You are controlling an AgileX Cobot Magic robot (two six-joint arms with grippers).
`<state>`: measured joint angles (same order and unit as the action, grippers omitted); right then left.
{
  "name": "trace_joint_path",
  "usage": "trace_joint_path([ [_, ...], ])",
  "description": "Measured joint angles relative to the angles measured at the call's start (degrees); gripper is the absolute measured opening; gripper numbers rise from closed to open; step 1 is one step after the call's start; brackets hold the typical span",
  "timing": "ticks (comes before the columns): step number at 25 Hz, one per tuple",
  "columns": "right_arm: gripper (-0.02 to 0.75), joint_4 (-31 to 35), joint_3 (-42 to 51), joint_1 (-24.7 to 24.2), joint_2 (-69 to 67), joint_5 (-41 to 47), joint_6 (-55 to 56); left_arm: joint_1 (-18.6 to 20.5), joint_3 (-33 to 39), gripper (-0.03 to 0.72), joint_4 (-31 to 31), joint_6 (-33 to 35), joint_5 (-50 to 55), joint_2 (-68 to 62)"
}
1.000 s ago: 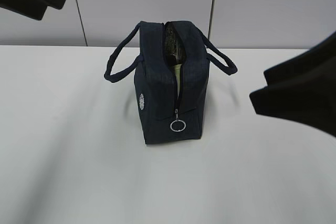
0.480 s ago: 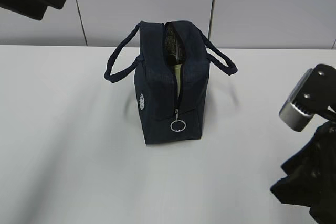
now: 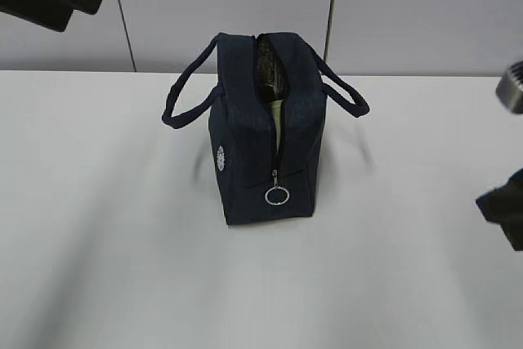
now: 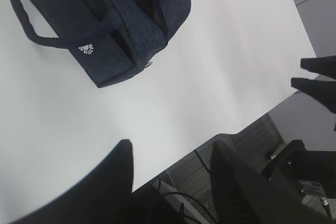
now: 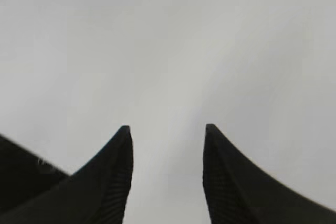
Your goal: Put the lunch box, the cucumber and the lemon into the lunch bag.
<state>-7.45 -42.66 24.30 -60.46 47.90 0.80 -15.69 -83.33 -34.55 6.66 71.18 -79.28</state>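
the lunch bag [image 3: 265, 132] was seen upright near the middle of the white worktop [image 3: 106, 226], zipper partly undone, silver ring pull [image 3: 277, 195] hanging low on the near end. a pale green edge of the lunch box [image 3: 278, 120] showed inside the slit, with something dark above it that could not be identified. the left tool [image 4: 170, 150] was held wide and empty, well apart from the bag. the right tool [image 5: 167, 128] was likewise spread wide over bare worktop, nothing gripped.
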Motion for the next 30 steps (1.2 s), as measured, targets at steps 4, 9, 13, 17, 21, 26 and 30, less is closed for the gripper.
trace_joint_path([
  [4, 0.330, -1.77, 2.91, 0.00, 5.85, -10.22, 0.09, 0.00, 0.00, 0.330, 0.00, 0.00, 0.00, 0.00],
  [9, 0.330, 0.86, 10.68, 0.00, 8.42, -20.81, -4.47, 0.00, 0.00, 0.330, 0.00, 0.00, 0.00, 0.00],
  [13, 0.330, 2.90, 16.42, 0.00, 8.64, -31.08, -5.89, 0.00, 0.00, 0.330, 0.00, 0.00, 0.00, 0.00],
  [17, 0.330, 4.22, 17.59, 0.07, 7.70, -37.89, -6.03, 0.00, 0.00, 0.330, 0.00, 0.00, 0.00, 0.00],
  [21, 0.330, 2.81, 17.59, 1.04, 3.04, -41.28, -6.39, 0.00, 0.00, 0.330, 0.00, 0.00, 0.00, 0.00],
  [26, 0.329, -1.60, 17.59, 7.16, -4.26, -48.41, -6.62, 0.00, 0.00, 0.330, 0.07, 0.00, 0.00, 0.00],
  [30, 0.329, -1.99, 17.59, 7.68, -9.23, -54.37, -6.41, 0.00, 0.00, 0.330, 1.00, 0.00, 0.00, 0.00],
])
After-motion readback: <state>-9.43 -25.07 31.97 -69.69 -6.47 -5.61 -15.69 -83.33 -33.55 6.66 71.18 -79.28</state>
